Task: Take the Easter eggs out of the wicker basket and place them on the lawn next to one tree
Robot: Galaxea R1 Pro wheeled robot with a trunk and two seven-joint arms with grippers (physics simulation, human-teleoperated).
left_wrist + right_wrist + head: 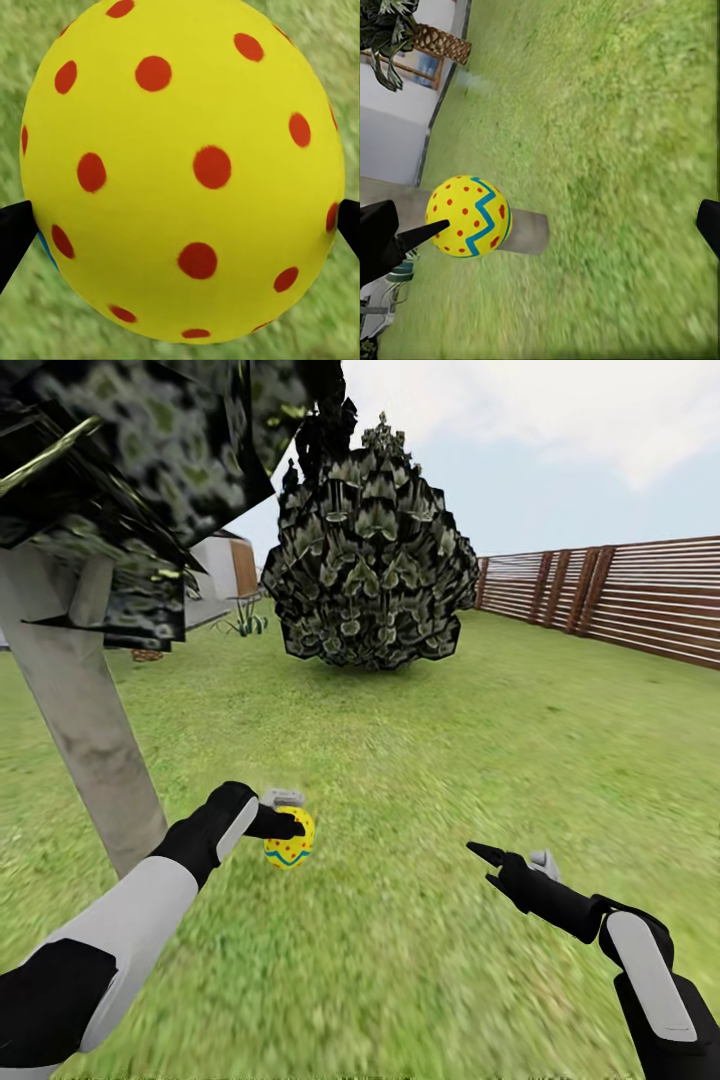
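Left of centre in the head view, the left gripper (283, 823) is clamped on an Easter egg (290, 839), held above the lawn (430, 760). Up close in the left wrist view, that egg (184, 169) is yellow with red dots, a dark fingertip (13, 236) pressing each side. The pale trunk of the tree (85, 730) rises at the left edge, just beside the left arm, its dark crown overhanging the upper left corner. At lower right, the right gripper (497, 865) hangs with its jaws apart and nothing between them. Open grass stretches ahead to a round dark shrub (370, 555) at upper centre, and a brown slatted fence (620, 595) bounds the right edge.
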